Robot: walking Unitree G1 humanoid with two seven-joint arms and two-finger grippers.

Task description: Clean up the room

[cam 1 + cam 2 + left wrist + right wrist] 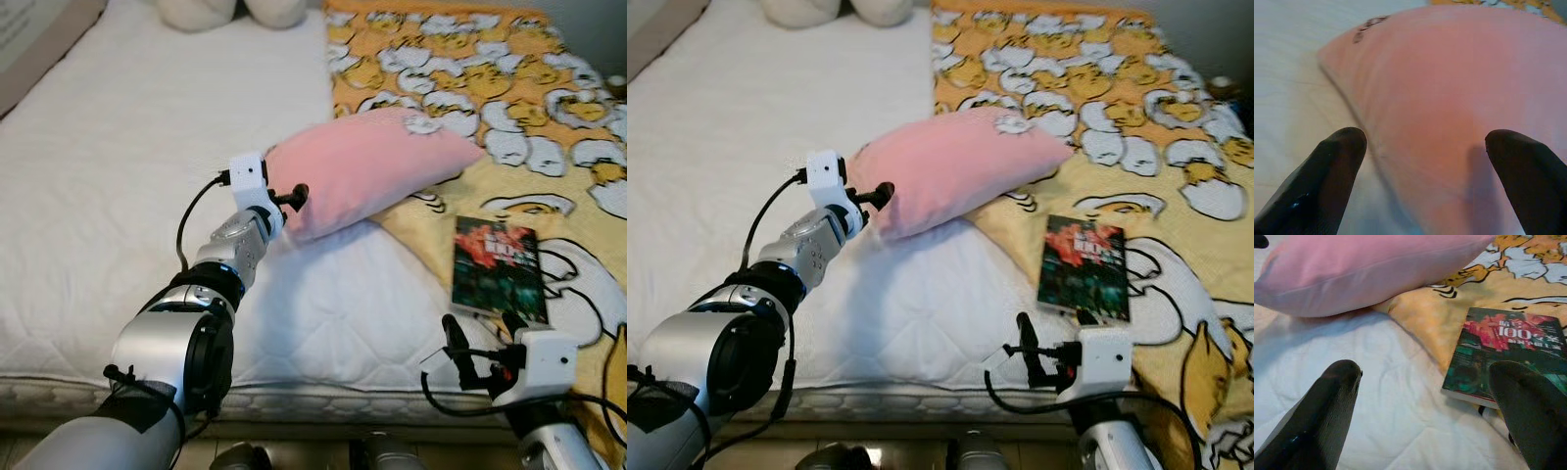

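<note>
Our left gripper (pixel 294 197), fingers spread, straddles the near corner of the soft pink pillow (pixel 367 166) on the white quilted mattress (pixel 118 176). We should push deeper before closing, so the fabric bunches firmly.

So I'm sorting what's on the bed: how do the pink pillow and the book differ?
The pink pillow is soft, plump and mostly plain; the book is flat, rigid and dark with a busy printed cover. The pillow straddles white mattress and patterned blanket; the book lies on the blanket. The left gripper is at the pillow, the right gripper short of the book. Both grippers open.
</note>
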